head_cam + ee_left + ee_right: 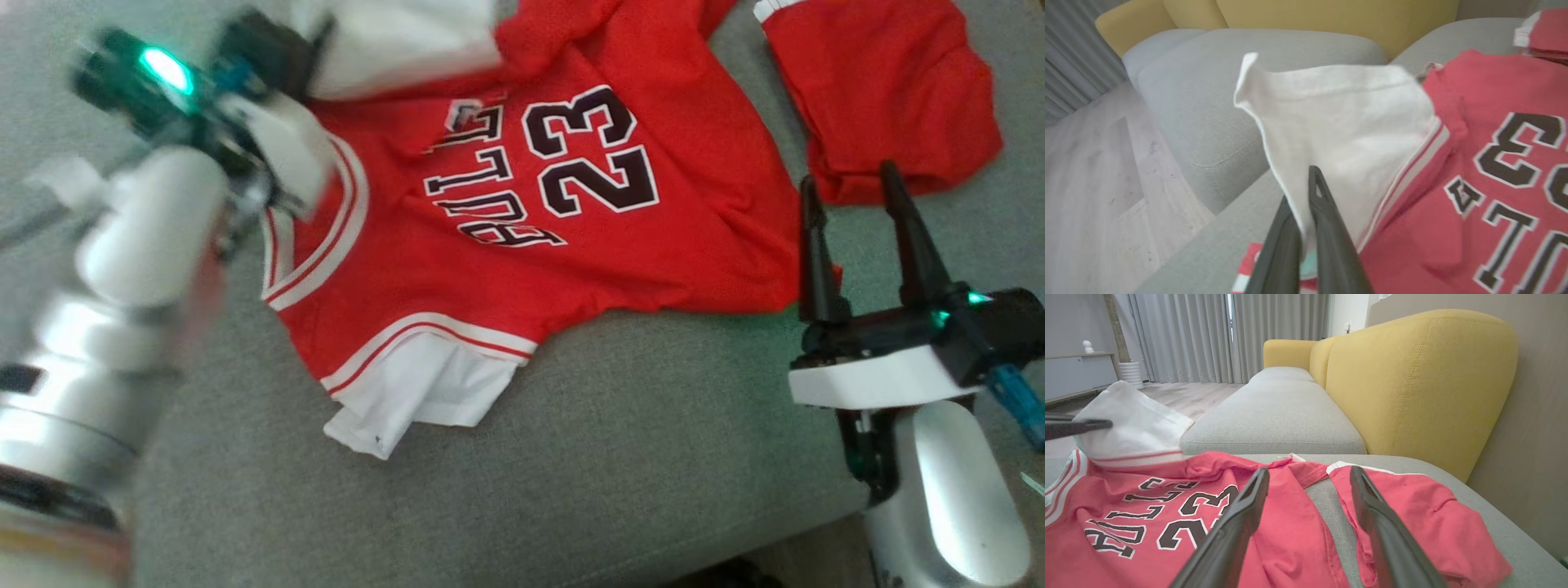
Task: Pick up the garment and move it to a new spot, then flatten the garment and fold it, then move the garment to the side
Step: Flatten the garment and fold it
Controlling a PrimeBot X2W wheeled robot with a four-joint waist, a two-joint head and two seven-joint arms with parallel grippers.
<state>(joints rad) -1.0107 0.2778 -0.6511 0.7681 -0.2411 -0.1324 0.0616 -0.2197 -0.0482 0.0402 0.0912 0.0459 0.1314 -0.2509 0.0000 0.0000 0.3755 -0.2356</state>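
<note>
The right claw [1309, 473] points its two dark fingers, spread well apart, low across a red jersey [1147, 506] numbered 23. The jersey lies on a grey sofa seat [1278, 416], just beside a second red garment [1412, 514]. At the left edge the left claw [1094, 424] pinches the jersey's white sleeve [1135, 428], which is lifted above the red cloth, and a yellow backrest [1412, 384] rises behind.

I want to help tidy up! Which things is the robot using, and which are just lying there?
In the job: red jersey, its white sleeve pinched in the left tool; right tool, open.
Just lying about: other red garment, grey sofa, yellow backrest, curtains.
</note>
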